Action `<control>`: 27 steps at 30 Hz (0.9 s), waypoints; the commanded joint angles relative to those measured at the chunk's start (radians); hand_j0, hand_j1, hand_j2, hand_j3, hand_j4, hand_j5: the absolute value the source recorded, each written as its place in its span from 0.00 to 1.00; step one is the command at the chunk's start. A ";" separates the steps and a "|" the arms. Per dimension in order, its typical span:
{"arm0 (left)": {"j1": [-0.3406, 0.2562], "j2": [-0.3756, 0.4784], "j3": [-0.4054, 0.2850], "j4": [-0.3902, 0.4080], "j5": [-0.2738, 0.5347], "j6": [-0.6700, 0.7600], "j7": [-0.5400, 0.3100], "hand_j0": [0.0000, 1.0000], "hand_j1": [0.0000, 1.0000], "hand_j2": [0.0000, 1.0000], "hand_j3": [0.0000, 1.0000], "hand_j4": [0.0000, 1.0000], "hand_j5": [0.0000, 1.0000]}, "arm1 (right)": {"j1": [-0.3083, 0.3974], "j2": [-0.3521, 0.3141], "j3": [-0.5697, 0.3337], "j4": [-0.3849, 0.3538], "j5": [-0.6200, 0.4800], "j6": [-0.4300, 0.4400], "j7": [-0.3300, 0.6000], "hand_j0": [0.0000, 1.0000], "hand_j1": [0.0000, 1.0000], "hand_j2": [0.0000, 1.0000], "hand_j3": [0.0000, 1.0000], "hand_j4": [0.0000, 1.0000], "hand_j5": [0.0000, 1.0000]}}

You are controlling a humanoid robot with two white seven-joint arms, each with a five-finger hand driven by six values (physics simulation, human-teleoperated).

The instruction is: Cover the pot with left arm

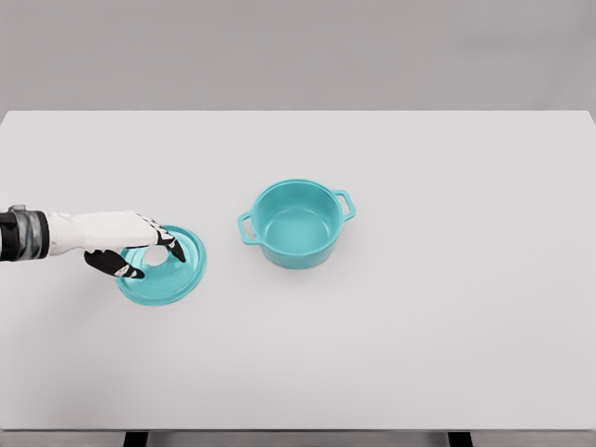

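**Lid grasp in progress; pot uncovered**

The teal pot (296,223) stands upright near the middle of the tabletop (419,326), open and empty so far as the head view shows, its two side handles at roughly 2 and 8 o'clock on its rim. It is not covered.

The matching teal lid (172,275) lies flat on the tabletop at about 8 o'clock from the pot, apart from it with bare surface between. Its knob sits near its centre, partly masked by the hand.

The left hand (140,250) reaches in from the picture's left edge and sits over the lid's 10 o'clock portion. Its dark-tipped fingers (173,246) and thumb are curled around the knob from opposite sides. Whether they already press on the knob or merely bracket it cannot be told from this view; the lid shows no sign of being lifted.

The right arm is not in view.

Judgement: the step in hand is securing the lid by its knob; lifting and placing are not yet done. The next move calls for a firm closure on the knob, a straight lift clear of the tabletop, a carry toward 2 o'clock until the lid is centred over the pot's rim, then a level descent. A weak pinch risks the lid tilting or slipping; an off-centre approach risks catching the near handle.
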State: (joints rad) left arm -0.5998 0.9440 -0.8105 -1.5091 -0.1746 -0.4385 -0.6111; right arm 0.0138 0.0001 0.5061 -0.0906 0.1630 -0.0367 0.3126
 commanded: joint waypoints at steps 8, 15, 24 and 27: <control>0.000 -0.001 0.001 0.000 0.004 0.000 0.000 0.60 0.60 0.60 0.60 0.60 0.60 | 0.000 0.000 0.000 0.000 0.000 0.000 0.000 1.00 1.00 1.00 1.00 1.00 1.00; 0.000 -0.001 0.001 0.000 0.004 -0.002 0.000 0.51 0.51 0.51 0.51 0.51 0.51 | 0.000 0.000 0.000 0.000 0.000 0.000 0.000 1.00 1.00 1.00 1.00 1.00 1.00; -0.008 0.001 0.001 -0.005 0.006 -0.008 0.000 0.44 0.44 0.44 0.44 0.44 0.44 | 0.000 0.000 0.000 0.000 0.000 0.000 0.000 1.00 1.00 1.00 1.00 1.00 1.00; -0.018 0.001 0.001 -0.010 0.006 -0.009 0.000 0.40 0.40 0.40 0.40 0.40 0.40 | 0.000 0.000 0.000 0.000 0.000 0.000 0.000 1.00 1.00 1.00 1.00 1.00 1.00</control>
State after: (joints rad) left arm -0.6212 0.9434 -0.8106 -1.5161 -0.1737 -0.4479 -0.6112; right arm 0.0138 0.0001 0.5061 -0.0906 0.1630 -0.0367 0.3126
